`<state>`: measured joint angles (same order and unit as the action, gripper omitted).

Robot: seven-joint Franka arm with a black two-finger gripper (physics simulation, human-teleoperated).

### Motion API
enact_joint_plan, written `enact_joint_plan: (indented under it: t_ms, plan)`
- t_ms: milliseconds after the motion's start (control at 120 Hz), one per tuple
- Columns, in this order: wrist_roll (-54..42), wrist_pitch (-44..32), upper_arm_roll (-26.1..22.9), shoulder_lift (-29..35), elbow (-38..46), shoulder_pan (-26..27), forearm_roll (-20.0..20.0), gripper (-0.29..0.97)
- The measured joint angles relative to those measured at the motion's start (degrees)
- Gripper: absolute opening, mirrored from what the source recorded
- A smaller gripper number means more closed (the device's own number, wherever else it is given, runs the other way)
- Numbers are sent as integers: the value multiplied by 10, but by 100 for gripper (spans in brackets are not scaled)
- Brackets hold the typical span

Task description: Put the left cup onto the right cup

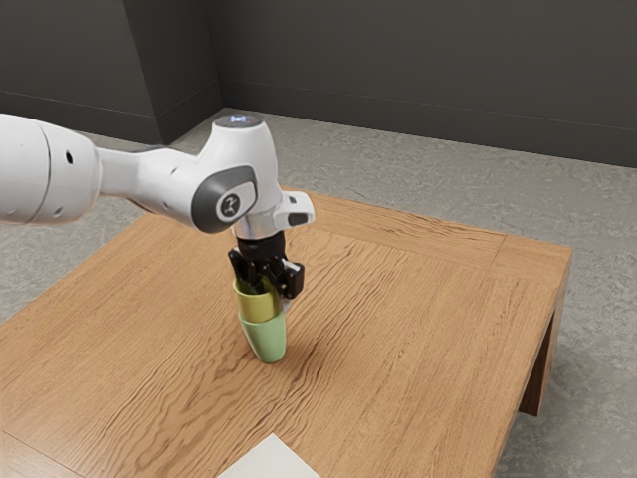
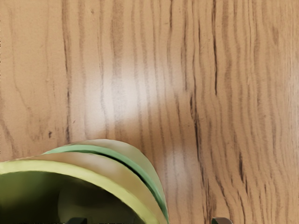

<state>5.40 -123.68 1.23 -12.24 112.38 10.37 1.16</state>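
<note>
Apparently the yellow cup [image 1: 249, 304] already sits nested in the green cup [image 1: 267, 341] directly beneath the gripper [image 1: 261, 287], whose fingers straddle its rim, spread and released, so only lifting the hand clear seems left.

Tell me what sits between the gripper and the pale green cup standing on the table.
The yellow cup, nested inside the pale green cup, lies directly under the gripper; the exterior view shows it.

Cups 2: yellow cup [image 1: 251, 301], green cup [image 1: 266, 339]. Table [image 1: 418, 329] 1. White sheet [image 1: 269, 461] 1.
</note>
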Motion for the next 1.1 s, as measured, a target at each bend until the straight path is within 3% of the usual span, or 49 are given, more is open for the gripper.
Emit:
enact_joint_plan:
  t_ms: [150, 350, 550, 875, 1100]
  plan:
    - [-1, 1, 0, 34, 10, 0, 1, 51]
    - [-3, 21, -3, 79, 16, 0, 1, 61]
    - [-7, 64, -3, 113, 3, 2, 1, 65]
    - [-13, 153, 21, 105, -99, 23, -3, 67]
    - [-29, 201, 35, 91, -178, -8, -15, 68]
